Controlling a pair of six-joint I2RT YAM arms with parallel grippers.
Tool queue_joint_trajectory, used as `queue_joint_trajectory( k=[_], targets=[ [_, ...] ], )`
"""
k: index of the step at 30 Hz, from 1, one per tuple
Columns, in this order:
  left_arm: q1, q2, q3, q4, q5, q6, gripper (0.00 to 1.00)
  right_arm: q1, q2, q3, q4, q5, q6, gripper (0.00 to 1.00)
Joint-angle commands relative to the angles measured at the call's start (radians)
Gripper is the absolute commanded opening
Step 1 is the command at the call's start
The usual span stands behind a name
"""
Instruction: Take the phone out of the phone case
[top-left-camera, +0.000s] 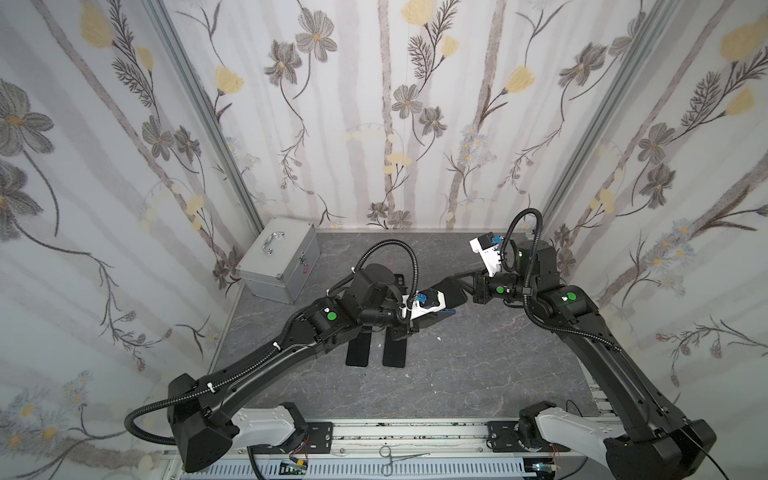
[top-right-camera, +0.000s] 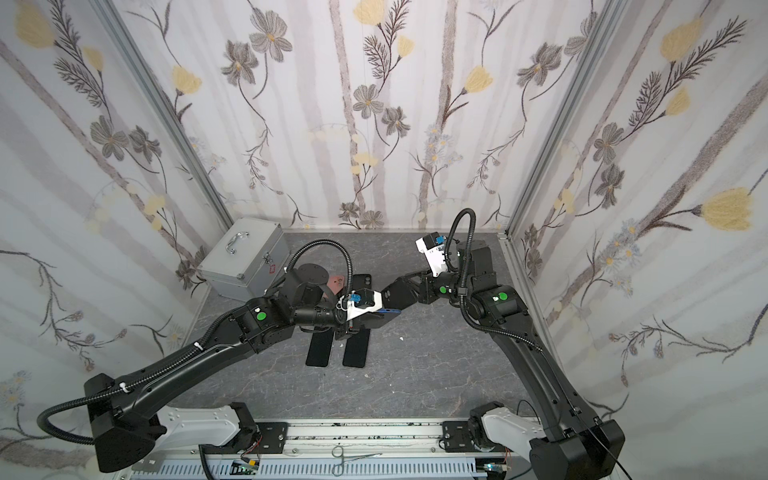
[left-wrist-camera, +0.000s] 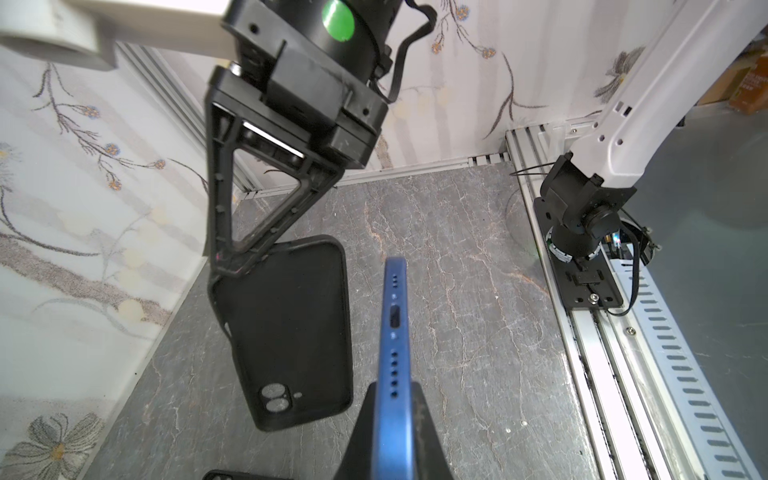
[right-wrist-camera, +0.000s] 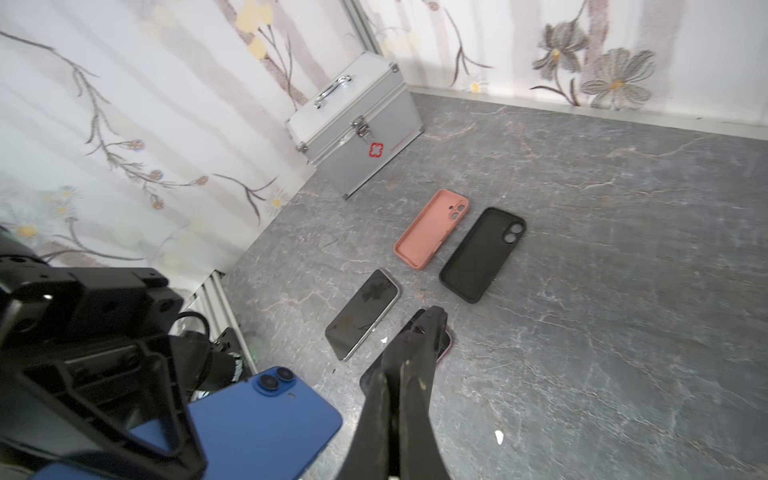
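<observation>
My left gripper (left-wrist-camera: 392, 390) is shut on the blue phone (left-wrist-camera: 395, 316), which it holds bare and on edge above the table, charging port facing the camera. The right wrist view shows the phone's blue back (right-wrist-camera: 257, 419) with its two lenses. The empty black phone case (left-wrist-camera: 286, 332) hangs tilted beside the phone, open side towards it. My right gripper (left-wrist-camera: 226, 266) pinches the case's end wall. In both top views the case (top-left-camera: 451, 293) sits between the two grippers. In the right wrist view the right gripper (right-wrist-camera: 432, 316) has its fingers pressed together, and the case shows edge-on at their tips.
A silver latched box (top-left-camera: 278, 259) stands at the back left corner. A pink empty case (right-wrist-camera: 432, 228) and a black empty case (right-wrist-camera: 482, 253) lie on the grey table. Two more phones (right-wrist-camera: 361, 316) (top-left-camera: 395, 349) lie side by side under the left arm. Forceps (top-left-camera: 399, 457) rest on the front rail.
</observation>
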Motion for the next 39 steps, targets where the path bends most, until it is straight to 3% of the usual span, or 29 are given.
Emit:
queue_joint_trajectory(
  k=[1,13,20,26,39],
  targets=[
    [0.029,-0.013,-0.041,0.182,0.006,-0.141,0.00,-0.026,-0.026,-0.060,0.113,0.102,0.055,0.00],
    [0.049,0.207,-0.107,0.365,-0.051,-0.662,0.00,-0.210,-0.146,-0.367,0.310,0.143,0.245,0.00],
    [0.057,0.367,-0.064,0.367,-0.041,-0.867,0.00,-0.259,-0.211,-0.507,0.345,0.080,0.224,0.00],
    [0.073,0.489,-0.026,0.366,0.046,-0.970,0.00,-0.267,-0.239,-0.529,0.319,-0.023,0.148,0.00],
    [0.105,0.578,-0.065,0.368,0.024,-1.040,0.00,-0.269,-0.147,-0.520,0.256,-0.139,0.081,0.00]
  ],
)
